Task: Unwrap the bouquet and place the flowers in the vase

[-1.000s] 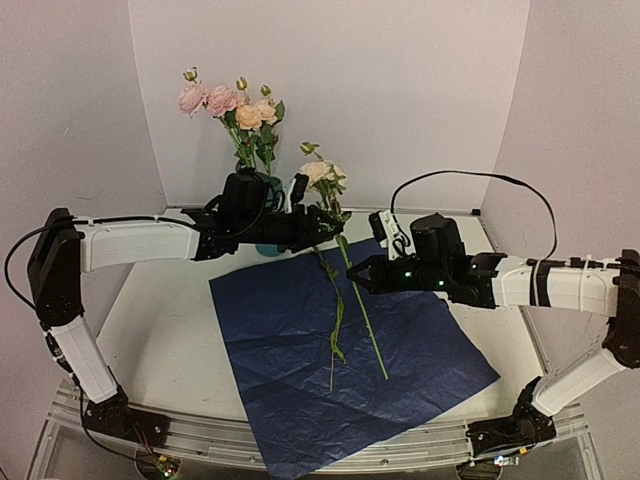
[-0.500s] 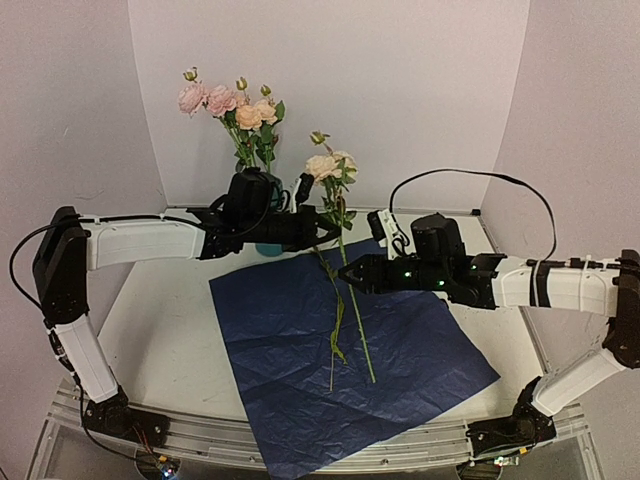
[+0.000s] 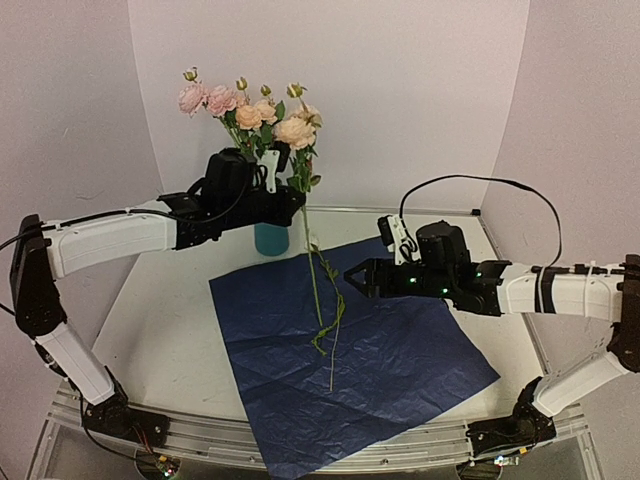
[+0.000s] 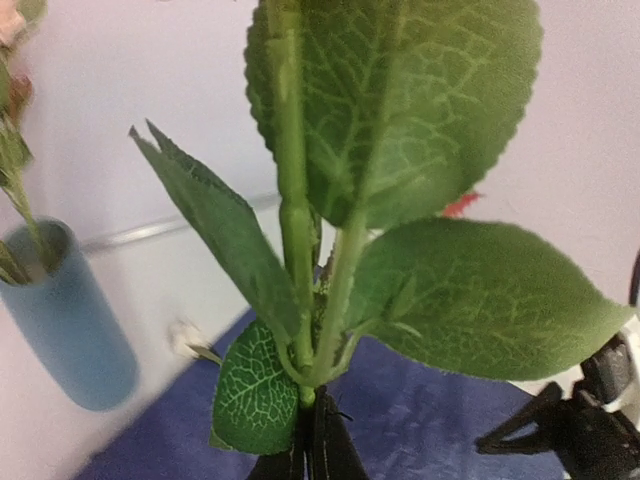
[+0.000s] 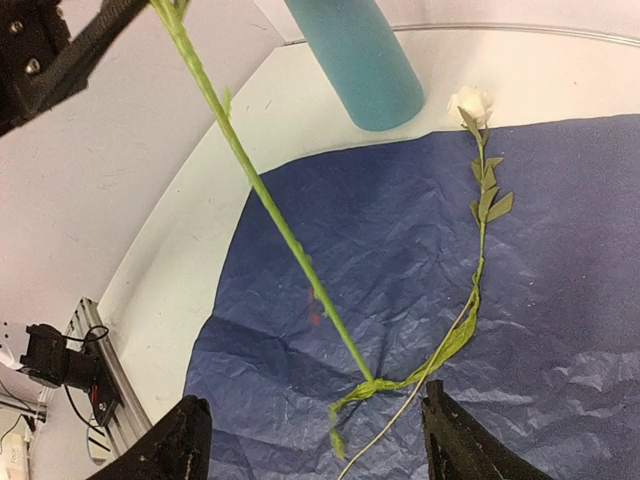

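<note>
My left gripper (image 3: 292, 196) is shut on the upper stem of a peach flower (image 3: 295, 130), just under its leaves (image 4: 400, 180), and holds it upright beside the vase. Its long stem (image 5: 262, 195) hangs down to the bouquet's blue paper (image 3: 400, 350), which lies spread flat. The teal vase (image 3: 270, 239) stands behind the sheet with several pink and peach flowers (image 3: 222, 100) in it. A thin flower with a small white bud (image 5: 470, 102) lies on the paper. My right gripper (image 3: 353, 279) hovers open over the sheet, right of the hanging stem, with nothing in it.
White walls close in the table on the back and both sides. The bare pale tabletop (image 3: 165, 330) shows left of the sheet. The paper's front corner reaches the table's near rail (image 3: 300, 455).
The right gripper has let go of the stem and opened. The left gripper has shut on the flower and lifted it up and left toward the vase.
</note>
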You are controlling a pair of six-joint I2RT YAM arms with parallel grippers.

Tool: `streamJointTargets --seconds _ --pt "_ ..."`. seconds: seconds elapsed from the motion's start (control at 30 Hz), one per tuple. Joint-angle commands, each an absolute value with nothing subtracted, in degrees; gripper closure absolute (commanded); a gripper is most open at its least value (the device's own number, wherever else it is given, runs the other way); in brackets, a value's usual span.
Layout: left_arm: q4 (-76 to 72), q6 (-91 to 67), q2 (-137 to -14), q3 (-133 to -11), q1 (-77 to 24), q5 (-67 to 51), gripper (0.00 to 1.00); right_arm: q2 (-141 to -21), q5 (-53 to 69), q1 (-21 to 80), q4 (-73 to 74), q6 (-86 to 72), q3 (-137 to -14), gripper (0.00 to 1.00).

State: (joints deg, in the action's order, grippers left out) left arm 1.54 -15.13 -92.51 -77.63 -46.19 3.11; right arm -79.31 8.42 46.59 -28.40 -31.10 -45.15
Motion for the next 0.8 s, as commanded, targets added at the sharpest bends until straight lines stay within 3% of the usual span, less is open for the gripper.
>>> streamJointTargets --seconds 0.0,0.13,0.37,0.77 --pt "1.47 -0.42 -88.24 -84.97 -45.62 19.39 1.0 -76.81 5.41 46.8 -29.59 -31.96 -44.74 0.27" --pt "0.83 4.84 -88.88 -90.18 -43.1 21.49 1.0 -76.53 4.01 46.76 -29.44 -32.62 -44.53 0.27" --pt "0.27 1.9 -90.81 -97.89 -35.78 15.25 1.0 -75.09 2.72 46.77 -29.15 -32.95 -43.37 0.27" --pt "-3.05 5.09 -94.31 -107.05 -34.74 15.99 1.0 -74.35 1.42 46.78 -28.17 -32.65 -43.35 0.27"
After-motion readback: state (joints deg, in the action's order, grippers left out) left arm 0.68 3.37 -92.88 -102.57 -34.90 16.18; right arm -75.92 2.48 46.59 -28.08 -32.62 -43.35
